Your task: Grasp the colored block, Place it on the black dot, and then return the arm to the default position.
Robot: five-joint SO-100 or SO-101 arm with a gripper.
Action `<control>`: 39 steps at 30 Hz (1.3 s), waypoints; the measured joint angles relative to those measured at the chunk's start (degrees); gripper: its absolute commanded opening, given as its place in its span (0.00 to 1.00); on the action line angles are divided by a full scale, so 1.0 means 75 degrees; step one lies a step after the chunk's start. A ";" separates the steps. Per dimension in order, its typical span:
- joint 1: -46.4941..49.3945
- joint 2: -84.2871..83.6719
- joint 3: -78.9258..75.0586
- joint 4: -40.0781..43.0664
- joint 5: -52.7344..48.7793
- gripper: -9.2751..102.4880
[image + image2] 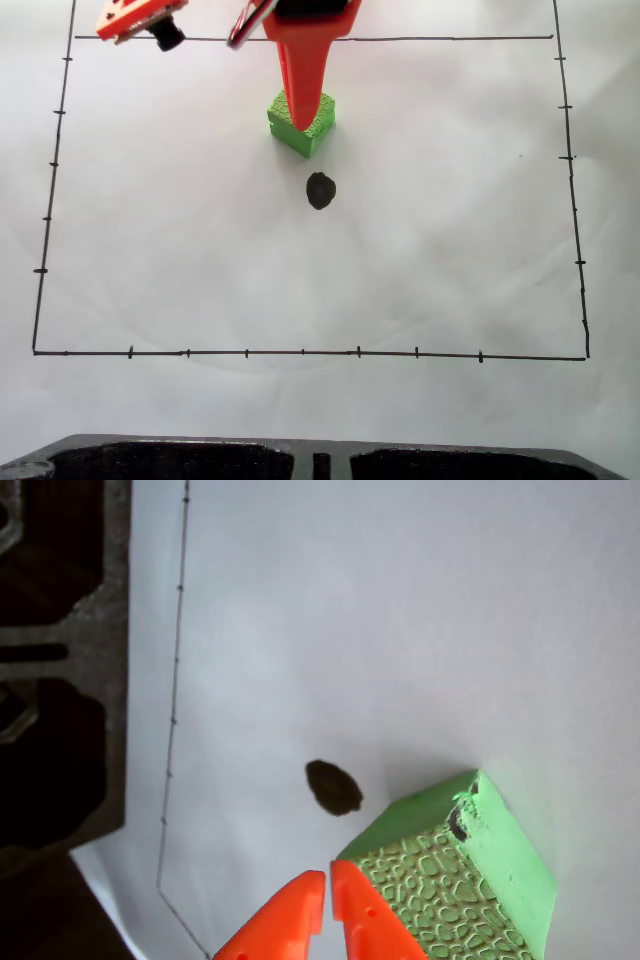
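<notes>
While the fixed view looks down on white paper (420, 250) ruled with a black border (300, 352), the colored block (318, 128) sits just above the black dot (320, 190), near it but apart. The orange arm (310, 50) comes in from the top edge, and its tapered finger overlaps the block's top face; whether the fingers (301, 122) straddle or grip the block I cannot tell here.

In the wrist view, the two orange fingers (329, 885) lie almost pressed together, tips just beside the block's (450, 880) pebbled face, holding nothing. The dot (333, 787) lies just past the block's corner. The block looks like light, slightly squashy foam with a grippy surface; pinching two opposite flat sides should hold it. The paper lies flat on the table, and a dark moulded frame (60, 670) borders it.
</notes>
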 measured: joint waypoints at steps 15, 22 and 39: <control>0.0480 -0.0223 -0.0164 -0.0422 0.0258 0.08; 0.0516 -0.2016 -0.2051 0.0281 0.0820 0.08; 0.0879 -0.5215 -0.4313 0.2895 0.2367 0.08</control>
